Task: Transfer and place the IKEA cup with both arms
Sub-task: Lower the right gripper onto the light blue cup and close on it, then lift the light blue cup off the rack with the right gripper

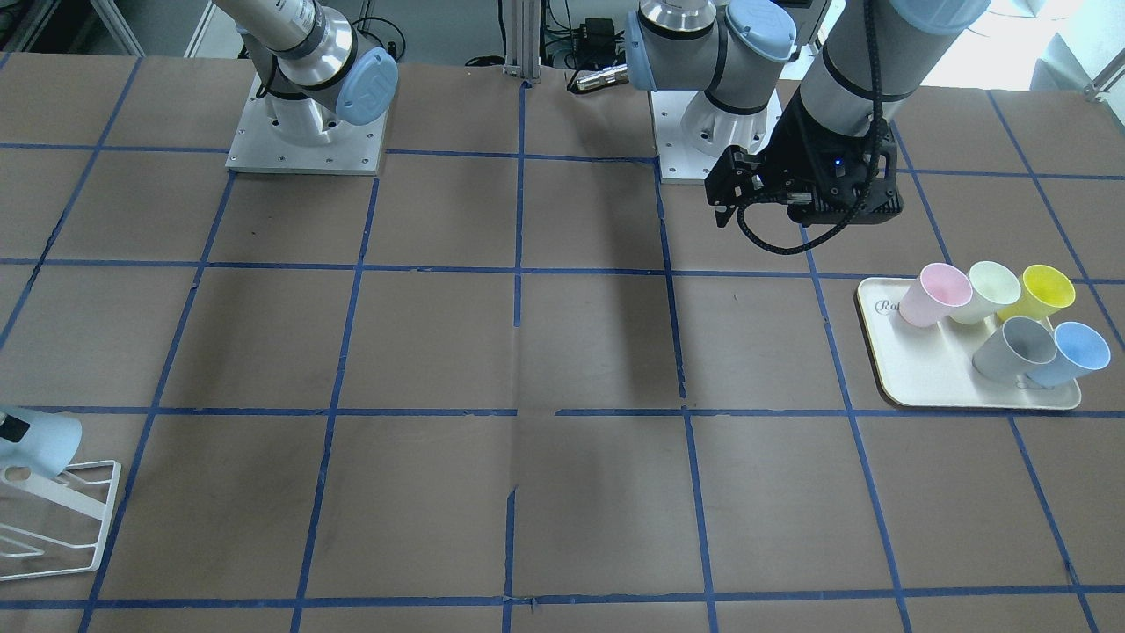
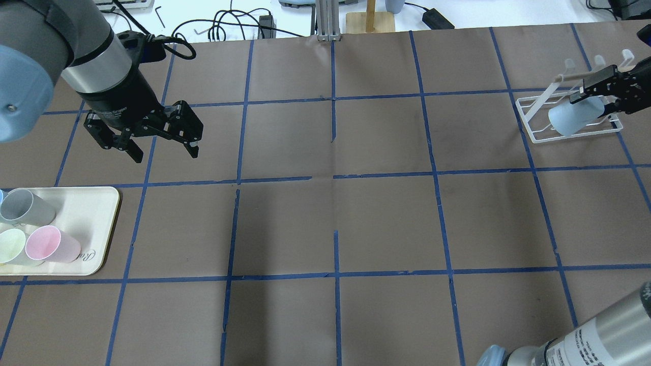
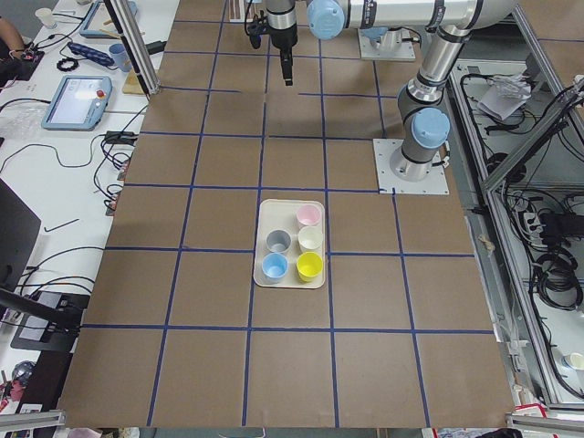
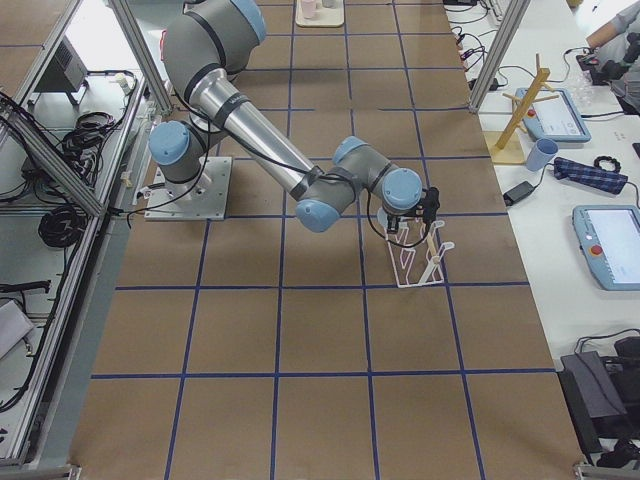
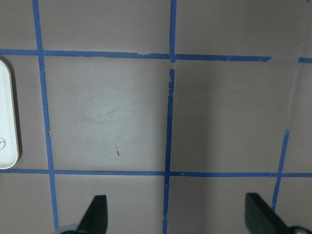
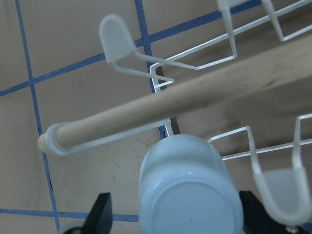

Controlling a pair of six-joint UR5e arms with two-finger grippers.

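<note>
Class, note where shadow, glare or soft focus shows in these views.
Front-facing view: a broad soft shadow lies across the table, and the top right corner is washed out. Right wrist view: the blue cup, very close, looks soft.

The IKEA cup (image 6: 187, 190) looks smooth, slightly glossy plastic; the rack (image 6: 115, 30) is white wire, its bar (image 6: 170, 105) seemingly wood.
</note>
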